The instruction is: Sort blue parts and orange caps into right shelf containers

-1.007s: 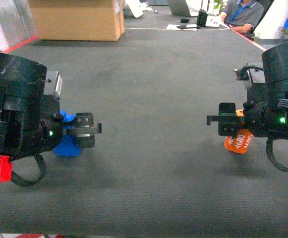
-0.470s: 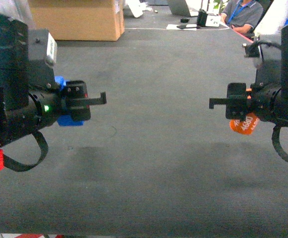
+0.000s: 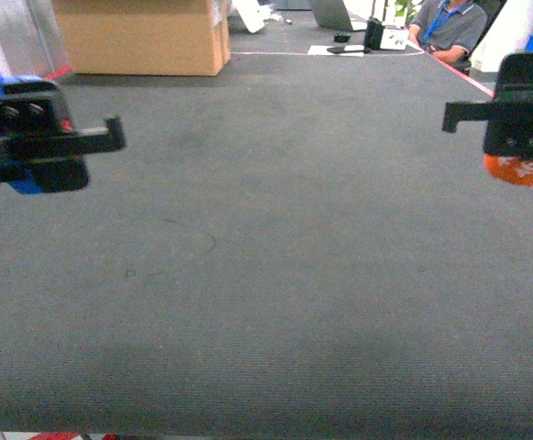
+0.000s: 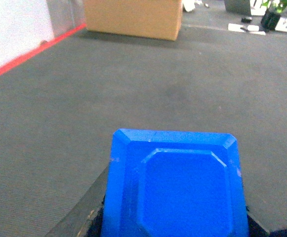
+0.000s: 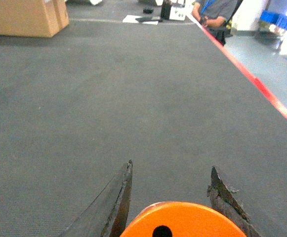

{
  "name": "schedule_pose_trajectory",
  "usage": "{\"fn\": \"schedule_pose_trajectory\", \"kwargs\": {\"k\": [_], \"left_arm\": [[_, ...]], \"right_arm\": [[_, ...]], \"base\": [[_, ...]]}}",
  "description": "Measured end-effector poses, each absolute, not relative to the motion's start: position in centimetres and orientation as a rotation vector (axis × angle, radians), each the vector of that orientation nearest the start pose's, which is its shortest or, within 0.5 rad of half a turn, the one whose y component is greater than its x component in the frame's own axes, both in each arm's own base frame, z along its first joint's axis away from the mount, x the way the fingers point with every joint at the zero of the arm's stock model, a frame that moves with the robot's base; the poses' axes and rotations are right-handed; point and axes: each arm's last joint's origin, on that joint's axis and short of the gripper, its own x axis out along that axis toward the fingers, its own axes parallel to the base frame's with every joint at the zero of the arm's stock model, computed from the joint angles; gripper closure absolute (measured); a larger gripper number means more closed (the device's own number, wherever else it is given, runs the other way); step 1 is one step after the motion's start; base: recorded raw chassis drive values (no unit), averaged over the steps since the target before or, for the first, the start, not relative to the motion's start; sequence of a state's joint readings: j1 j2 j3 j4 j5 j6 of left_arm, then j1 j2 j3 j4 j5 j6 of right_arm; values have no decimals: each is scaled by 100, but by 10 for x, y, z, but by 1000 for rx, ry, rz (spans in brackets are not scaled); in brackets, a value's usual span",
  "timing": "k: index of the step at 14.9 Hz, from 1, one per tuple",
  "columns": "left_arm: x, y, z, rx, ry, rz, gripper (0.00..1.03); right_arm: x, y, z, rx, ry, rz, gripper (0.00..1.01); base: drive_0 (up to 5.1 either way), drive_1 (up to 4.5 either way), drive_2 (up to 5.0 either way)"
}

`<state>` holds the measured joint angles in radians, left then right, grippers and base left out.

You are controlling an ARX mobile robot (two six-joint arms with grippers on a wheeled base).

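Dark grey desk (image 3: pixel 275 275): matt, finely ribbed woven mat, slightly scuffed. Bright blue bevelled plastic part (image 4: pixel 175 190): smooth, faint satin sheen. Orange plastic cylinder cap (image 5: pixel 183 222): smooth, semi-gloss top. Black left tool (image 3: pixel 64 142) and right tool (image 3: pixel 500 115): matt hard plastic. Brown cardboard box (image 3: pixel 142 37): dull paper surface.

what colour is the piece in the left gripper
Bright blue; the blue part fills the left wrist view, held by the left gripper.
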<state>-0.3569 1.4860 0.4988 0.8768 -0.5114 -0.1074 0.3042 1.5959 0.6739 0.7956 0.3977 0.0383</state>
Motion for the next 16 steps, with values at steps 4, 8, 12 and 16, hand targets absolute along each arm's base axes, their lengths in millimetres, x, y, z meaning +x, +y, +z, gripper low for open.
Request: {"fn": "schedule_pose_trajectory", "kwargs": {"k": [4,8,12,16], "left_arm": [[196,-69,208,-47,-38,252,58],[189,-58,198,-8,17,87,58],[162,-29,184,-12,14,-2,58],[144,-15,176,-13,14,0,58]], "right_arm": [[239,82,218,-24,-5,-175,59],[228,68,210,-21,6,-39,59],[188,33,189,-14,14,-4,59],[163,17,179,-10,16,-4,59]], "base": [[0,0,0],[0,0,0],[0,0,0],[0,0,0]]}}
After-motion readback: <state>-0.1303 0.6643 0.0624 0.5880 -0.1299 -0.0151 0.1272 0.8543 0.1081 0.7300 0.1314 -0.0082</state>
